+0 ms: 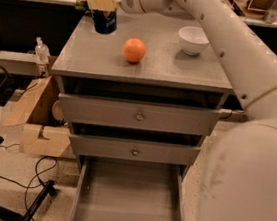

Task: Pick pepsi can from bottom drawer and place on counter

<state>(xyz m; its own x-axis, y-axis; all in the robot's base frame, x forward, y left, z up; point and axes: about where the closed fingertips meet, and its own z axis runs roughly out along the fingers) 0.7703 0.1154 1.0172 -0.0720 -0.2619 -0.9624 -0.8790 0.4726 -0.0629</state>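
The pepsi can point(104, 22) is dark blue and hangs upright just above the far left part of the grey counter point(179, 67). My gripper point(103, 3) is shut on its top, with the pale fingers point(99, 0) over the can's rim. The white arm reaches in from the right and fills the right side of the camera view. The bottom drawer point(130, 198) is pulled open below, and its grey floor is bare.
An orange point(134, 50) sits on the counter just right of the can. A white bowl point(193, 39) stands at the counter's back right. Two upper drawers with knobs point(139, 115) are closed. A cardboard box point(36, 120) and cables lie on the floor at left.
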